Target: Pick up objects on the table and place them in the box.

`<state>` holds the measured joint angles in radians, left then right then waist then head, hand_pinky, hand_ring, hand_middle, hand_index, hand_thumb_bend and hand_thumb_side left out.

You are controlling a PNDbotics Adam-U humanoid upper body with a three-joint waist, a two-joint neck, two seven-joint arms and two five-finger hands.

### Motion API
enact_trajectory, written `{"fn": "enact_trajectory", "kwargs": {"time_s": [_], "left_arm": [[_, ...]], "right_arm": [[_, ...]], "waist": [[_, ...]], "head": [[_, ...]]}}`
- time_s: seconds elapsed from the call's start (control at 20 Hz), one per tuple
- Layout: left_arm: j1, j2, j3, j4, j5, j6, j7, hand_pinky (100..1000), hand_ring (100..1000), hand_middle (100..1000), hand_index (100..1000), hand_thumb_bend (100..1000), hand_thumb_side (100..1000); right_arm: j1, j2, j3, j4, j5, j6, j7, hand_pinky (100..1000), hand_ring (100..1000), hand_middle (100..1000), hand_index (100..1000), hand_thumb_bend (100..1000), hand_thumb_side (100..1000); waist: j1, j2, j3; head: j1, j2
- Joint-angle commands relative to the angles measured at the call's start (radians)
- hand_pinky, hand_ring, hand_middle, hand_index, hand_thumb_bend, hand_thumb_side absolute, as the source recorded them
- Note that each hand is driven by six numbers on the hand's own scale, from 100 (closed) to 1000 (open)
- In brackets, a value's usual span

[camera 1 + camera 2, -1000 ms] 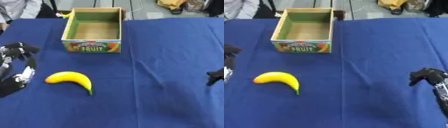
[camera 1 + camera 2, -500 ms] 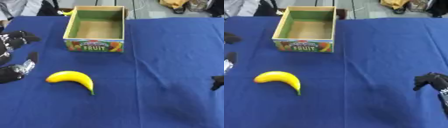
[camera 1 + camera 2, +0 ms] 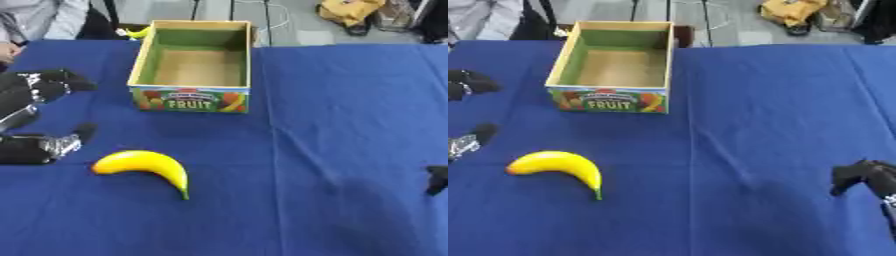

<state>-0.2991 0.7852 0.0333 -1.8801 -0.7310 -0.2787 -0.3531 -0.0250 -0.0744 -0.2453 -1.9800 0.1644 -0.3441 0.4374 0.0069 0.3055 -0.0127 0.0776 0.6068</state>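
Right hand [image 3: 866, 176] sits at the near right edge, fingers curled, holding nothing. Banana [image 3: 144, 165] lies on the blue table [image 3: 350, 115], near the left hand [image 3: 35, 117], whose fingers are spread, not touching it. Box [image 3: 194, 65] beyond is empty; nothing placed yet.

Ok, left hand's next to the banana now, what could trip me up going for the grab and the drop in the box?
The banana lies curved on the smooth blue cloth, so the open left hand could nudge it away instead of closing round it. The box is roomy but with upright walls; a banana carried too low could catch the rim or shove the box.
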Motion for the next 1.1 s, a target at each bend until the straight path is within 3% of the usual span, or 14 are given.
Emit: {"fn": "enact_trajectory", "kwargs": {"time_s": [0.05, 0.8, 1.1], "left_arm": [[-0.027, 0.047, -0.016, 0.022, 0.01, -0.008, -0.047, 593, 755, 806, 930, 546, 1000], [-0.103, 0.061, -0.084, 0.065, 0.098, -0.011, -0.181, 595, 759, 803, 929, 545, 1000], [-0.108, 0.074, -0.108, 0.076, 0.104, -0.002, -0.219, 591, 777, 823, 945, 530, 1000]], "right_arm": [[0.0, -0.006, 0.002, -0.02, 0.006, -0.004, -0.002, 766, 483, 504, 641, 100, 1000], [0.0, -0.005, 0.002, -0.02, 0.011, 0.004, -0.006, 765, 482, 502, 635, 100, 1000], [0.003, -0.007, 0.001, -0.02, 0.013, 0.016, -0.007, 766, 480, 500, 633, 100, 1000]], "waist": [[0.003, -0.014, -0.002], [0.011, -0.013, -0.014], [0.018, -0.02, -0.006]], "head": [[0.003, -0.017], [-0.007, -0.027], [-0.021, -0.084]]}}
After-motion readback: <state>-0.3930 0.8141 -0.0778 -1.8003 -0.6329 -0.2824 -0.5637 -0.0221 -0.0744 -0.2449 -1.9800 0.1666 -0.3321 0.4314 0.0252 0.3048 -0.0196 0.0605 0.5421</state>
